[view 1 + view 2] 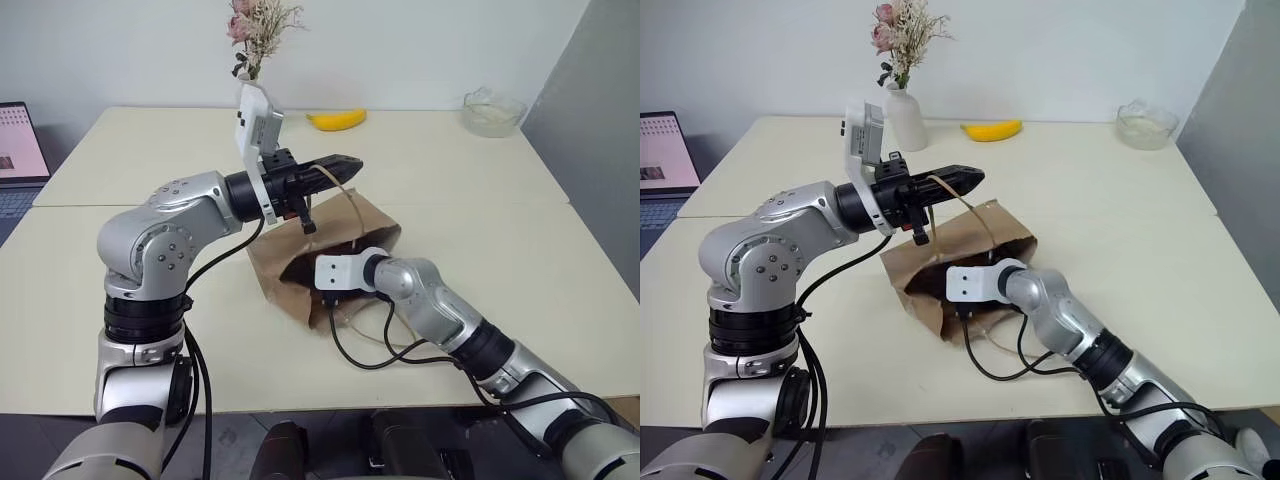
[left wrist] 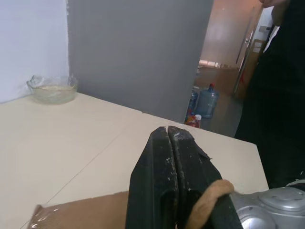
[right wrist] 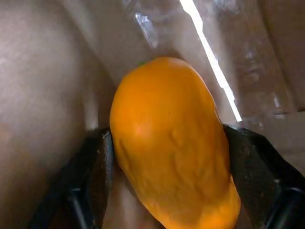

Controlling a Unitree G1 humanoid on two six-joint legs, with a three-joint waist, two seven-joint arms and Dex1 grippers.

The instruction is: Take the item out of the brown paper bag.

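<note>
The brown paper bag (image 1: 288, 258) lies creased on the near table with its mouth toward me. My left gripper (image 1: 345, 163) hovers above it, shut on one tan loop handle (image 2: 209, 198) and holding it up. My right arm reaches into the bag's mouth, its fingers hidden inside in the head views. In the right wrist view the item (image 3: 162, 119), a rounded yellow-orange fruit, sits between the black fingers (image 3: 95, 162) of my right gripper (image 3: 169, 148), which press against both its sides, with brown paper all around.
At the back of the table are a banana (image 1: 337, 120), a white vase (image 1: 252, 98) with dried flowers and a glass bowl (image 1: 492, 112). A laptop (image 1: 18, 150) sits far left. A person in dark clothes (image 2: 281, 95) stands beyond the table's right end.
</note>
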